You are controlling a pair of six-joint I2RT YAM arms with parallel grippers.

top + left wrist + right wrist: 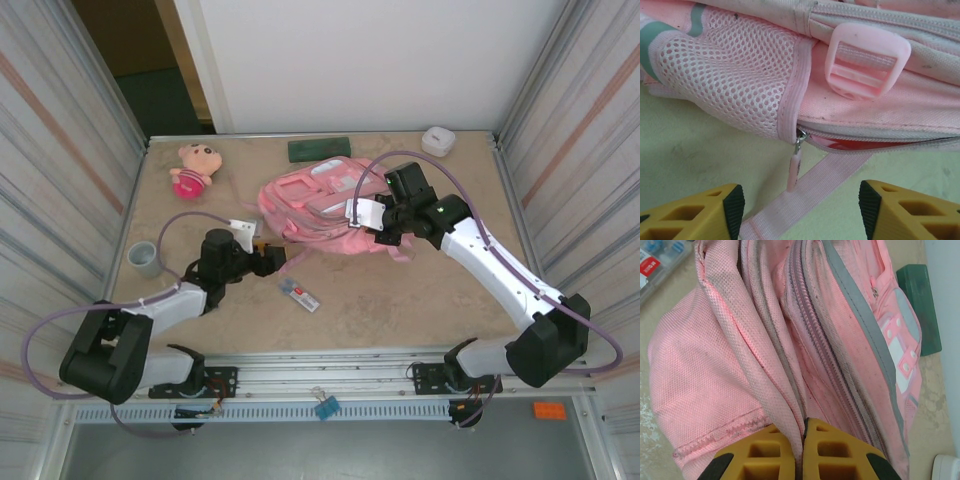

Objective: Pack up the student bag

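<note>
my left end effector (802,200) stands wide, with the zip pull (794,170) of the bag (740,75) just ahead of the gap and untouched, and a strap (810,192) lying beneath. my right end effector (804,424) is pinched tight on a fold of the bag, which lies mid-counter, nearer the far edge. beyond it, a doll (192,168) sits near the far left corner and a green case (320,149) at the far edge.

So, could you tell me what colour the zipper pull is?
Pale pink zipper pull, best in left wrist view.
</note>
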